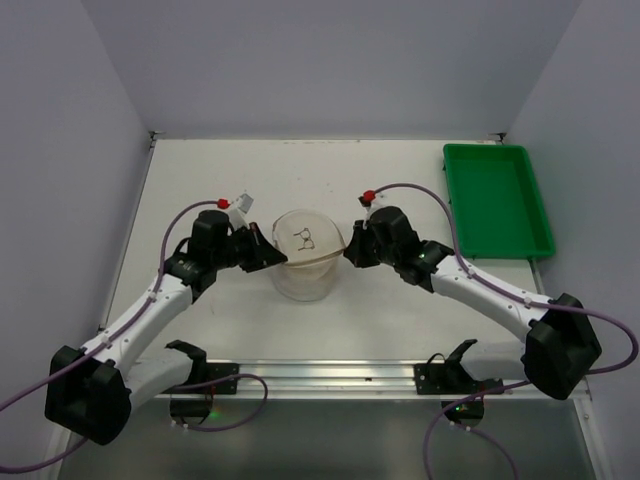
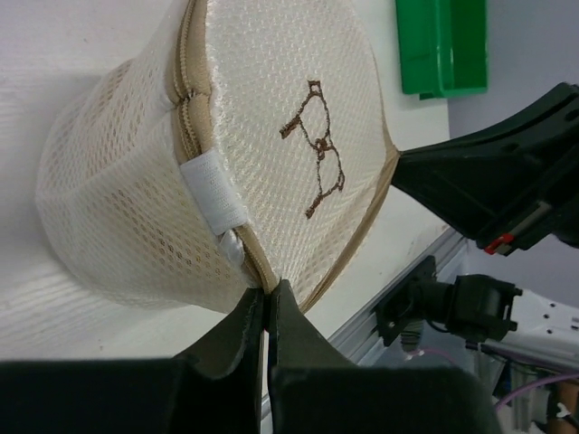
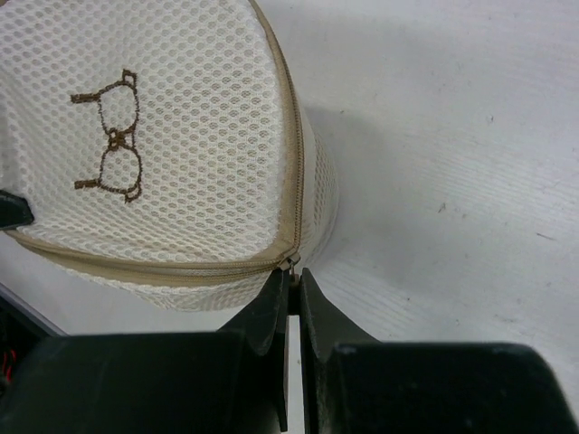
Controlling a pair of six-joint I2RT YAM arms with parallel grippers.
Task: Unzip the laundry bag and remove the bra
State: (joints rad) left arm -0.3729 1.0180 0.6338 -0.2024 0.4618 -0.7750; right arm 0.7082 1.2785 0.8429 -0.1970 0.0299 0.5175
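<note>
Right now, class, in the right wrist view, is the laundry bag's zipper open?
No: the tan zipper of the laundry bag lies closed along the rim, up to the zipper pull at the right hand.

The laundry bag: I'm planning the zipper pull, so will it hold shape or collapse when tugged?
The laundry bag stands drum-like with a taut rim, so probably keeps shape. Thin mesh walls suggest it is light and may slide unless pinned.

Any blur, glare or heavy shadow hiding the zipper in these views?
Top external: even light, no glare, laundry bag small. Left wrist: zipper crisp, left gripper dark, little detail. Right wrist: zipper sharp, soft shadow beside the bag.
</note>
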